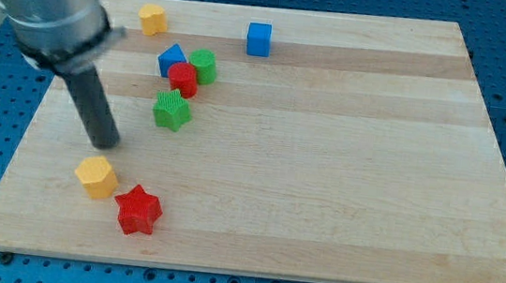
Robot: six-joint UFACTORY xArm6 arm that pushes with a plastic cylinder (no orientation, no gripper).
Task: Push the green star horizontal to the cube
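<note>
The green star (172, 111) lies on the wooden board (326, 168), left of centre. The blue cube (259, 39) stands near the view's top, up and to the right of the star. My tip (107, 142) rests on the board to the lower left of the green star, apart from it, and just above a yellow block (97, 176).
A red block (183, 79), a blue block (171, 59) and a green block (204, 65) cluster just above the star. A yellow block (153, 20) sits at the top left. A red star (138, 210) lies near the bottom left edge.
</note>
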